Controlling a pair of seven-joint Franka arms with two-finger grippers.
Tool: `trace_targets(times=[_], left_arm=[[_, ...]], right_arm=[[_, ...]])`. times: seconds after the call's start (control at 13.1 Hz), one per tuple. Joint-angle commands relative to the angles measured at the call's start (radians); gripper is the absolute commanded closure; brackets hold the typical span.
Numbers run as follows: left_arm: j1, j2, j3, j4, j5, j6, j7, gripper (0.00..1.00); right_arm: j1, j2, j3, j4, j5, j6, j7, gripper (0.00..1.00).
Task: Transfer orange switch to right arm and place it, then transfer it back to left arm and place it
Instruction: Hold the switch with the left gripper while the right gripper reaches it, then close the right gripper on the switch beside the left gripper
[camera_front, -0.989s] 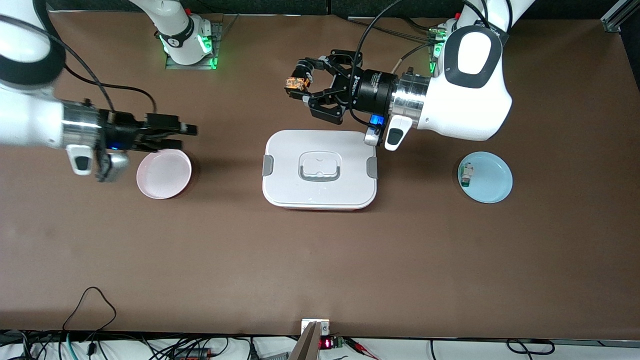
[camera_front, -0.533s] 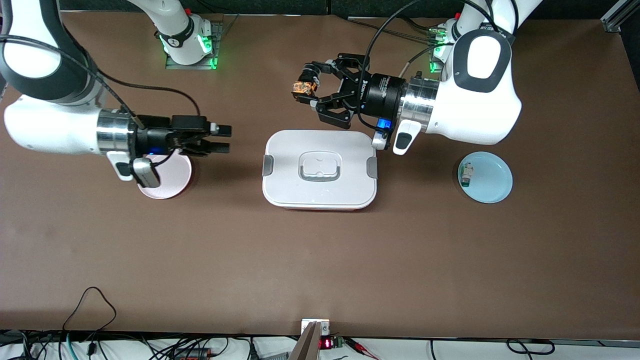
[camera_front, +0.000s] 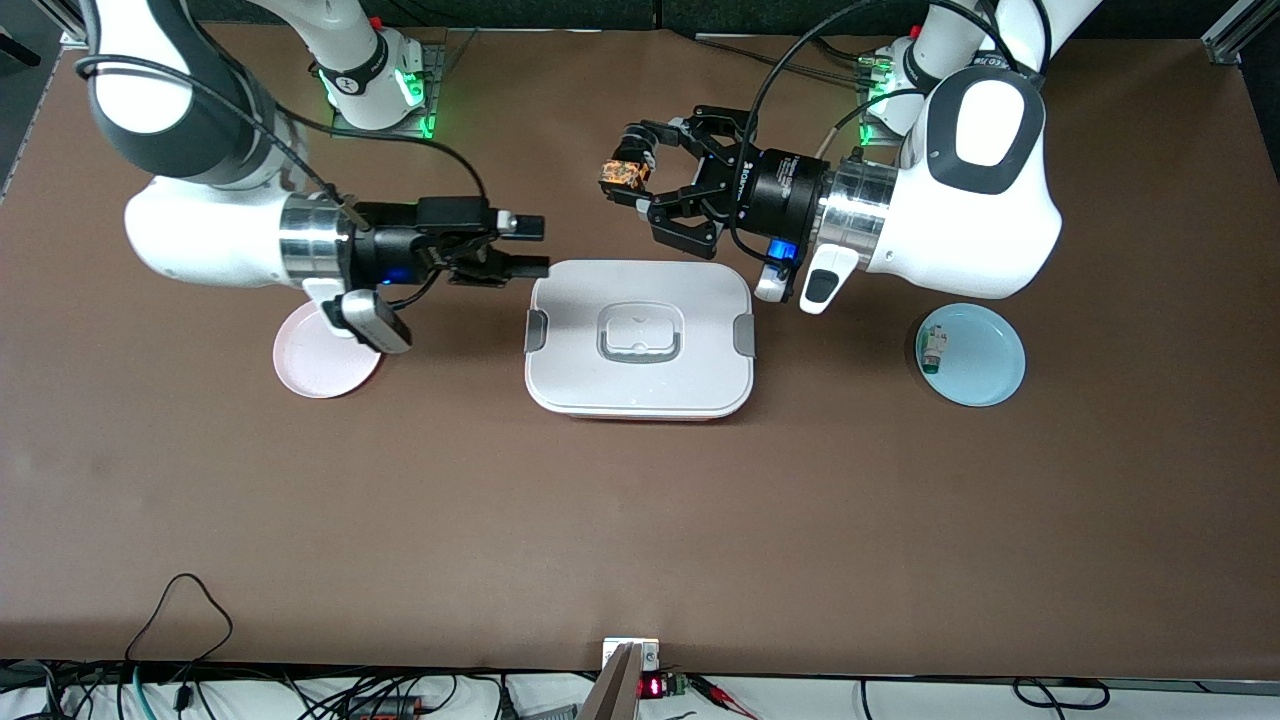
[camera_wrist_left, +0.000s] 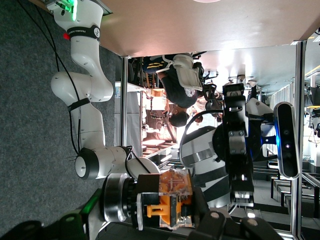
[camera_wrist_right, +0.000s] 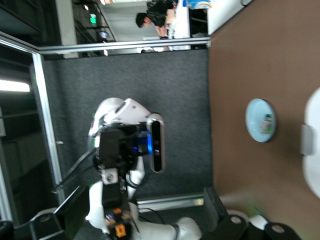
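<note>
My left gripper (camera_front: 628, 175) is shut on the orange switch (camera_front: 620, 173) and holds it in the air over the table, by the edge of the white box (camera_front: 640, 385) on the robots' side. In the left wrist view the switch (camera_wrist_left: 172, 197) sits clamped between the fingers. My right gripper (camera_front: 535, 247) is open and empty, level with the box's corner at the right arm's end, its fingers pointing toward the left gripper. The right wrist view shows the switch (camera_wrist_right: 118, 229) farther off in the left gripper.
A pink plate (camera_front: 315, 365) lies under the right wrist. A blue plate (camera_front: 985, 360) at the left arm's end holds a small white component with a green end (camera_front: 932, 350). Cables run along the table's near edge.
My right gripper has swung from over the pink plate toward the box and the left gripper. My left gripper has drifted slightly toward the left arm's end, still holding the switch.
</note>
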Motion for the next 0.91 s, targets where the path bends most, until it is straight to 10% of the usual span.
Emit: trace_targets(times=[0.0, 0.84], left_arm=[[-0.005, 0.016, -0.002, 0.025, -0.024, -0.014, -0.017, 0.87], [-0.018, 0.019, -0.005, 0.027, -0.026, 0.005, -0.017, 0.87]], right_arm=[[0.013, -0.032, 0.062, -0.021, 0.054, 0.112, -0.005, 0.0], [0.007, -0.115, 0.157, -0.108, 0.099, 0.172, -0.006, 0.0]])
